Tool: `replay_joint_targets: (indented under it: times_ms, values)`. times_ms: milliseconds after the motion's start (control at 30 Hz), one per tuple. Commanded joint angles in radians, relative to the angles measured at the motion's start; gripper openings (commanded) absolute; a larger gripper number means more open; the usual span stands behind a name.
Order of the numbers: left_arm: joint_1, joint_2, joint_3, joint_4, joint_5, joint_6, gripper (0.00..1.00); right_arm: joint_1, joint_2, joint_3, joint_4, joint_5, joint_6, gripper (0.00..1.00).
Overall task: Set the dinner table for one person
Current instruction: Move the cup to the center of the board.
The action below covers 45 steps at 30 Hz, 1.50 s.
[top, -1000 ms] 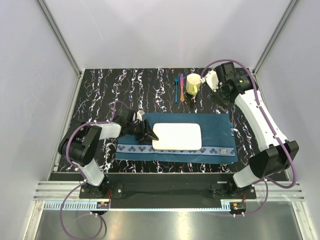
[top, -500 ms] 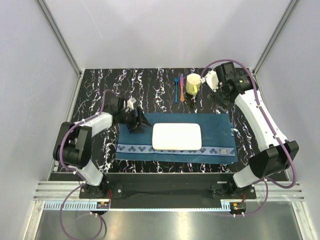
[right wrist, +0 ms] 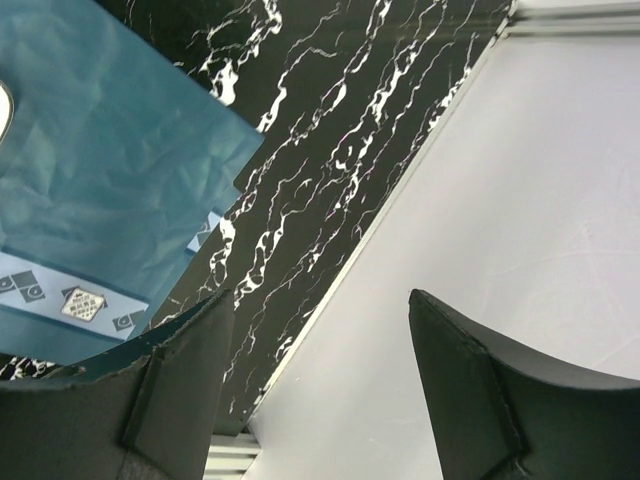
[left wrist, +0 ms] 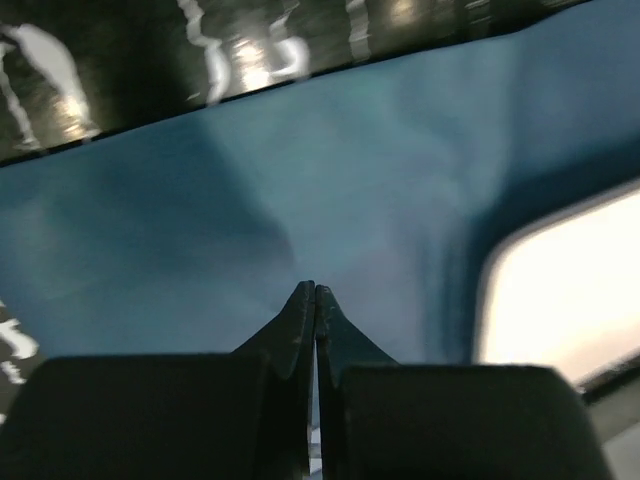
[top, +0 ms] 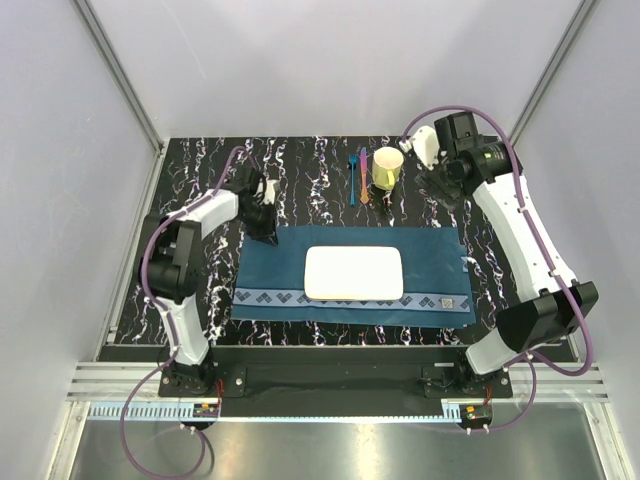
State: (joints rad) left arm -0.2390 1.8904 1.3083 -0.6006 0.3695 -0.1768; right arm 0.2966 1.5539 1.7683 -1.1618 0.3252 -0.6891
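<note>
The dinner table [top: 310, 165] is black with white veins. A teal placemat [top: 440, 255] lies on its near half, and a white rectangular plate [top: 353, 272] rests in the placemat's middle. My left gripper [top: 266, 228] hovers at the placemat's far-left corner. In the left wrist view its tips [left wrist: 315, 290] are shut, nothing visible between them, over the placemat [left wrist: 250, 190], with the plate [left wrist: 570, 290] to the right. My right gripper [top: 443, 192] stands open at the back right, beside a yellow cup [top: 388, 167]. The right wrist view shows that gripper [right wrist: 320, 295] empty.
Thin blue [top: 353, 180] and pink [top: 364, 165] utensils lie just left of the cup. White walls enclose the table on three sides, and the right wall [right wrist: 520, 180] is close to my right gripper. The placemat's near-right corner [right wrist: 90, 300] carries a patterned band.
My left gripper has drawn away from the plate's left edge, back and left to the placemat's far corner, and its jaws have gone from open to shut. The right arm has barely shifted.
</note>
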Motion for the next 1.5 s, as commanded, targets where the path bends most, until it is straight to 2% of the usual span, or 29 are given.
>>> replay_joint_targets:
  times_ms: [0, 233, 367, 533, 733, 1200, 1467]
  values:
    - [-0.005, 0.024, 0.048, -0.117, -0.165, 0.134, 0.0, 0.009, 0.008, 0.052, 0.022, 0.02, -0.018, 0.78]
    - [-0.019, 0.032, 0.043, -0.195, -0.334, 0.201, 0.0, 0.01, -0.006, 0.045, 0.024, 0.029, -0.023, 0.78]
    - [-0.039, 0.084, 0.025, -0.266, -0.55, 0.263, 0.0, 0.009, -0.008, 0.052, 0.022, 0.029, -0.024, 0.78]
    - [-0.069, 0.095, -0.079, -0.272, -0.658, 0.289, 0.0, 0.009, -0.009, 0.056, 0.025, 0.023, -0.021, 0.78]
    - [-0.088, 0.108, -0.096, -0.266, -0.757, 0.31, 0.0, 0.01, -0.002, 0.068, 0.027, 0.015, -0.023, 0.78]
    - [-0.118, 0.11, -0.124, -0.268, -0.774, 0.316, 0.0, 0.009, 0.009, 0.091, 0.027, 0.014, -0.015, 0.78]
    - [-0.115, 0.06, -0.054, -0.228, -0.866, 0.306, 0.0, 0.009, 0.02, 0.066, 0.025, 0.014, -0.01, 0.78]
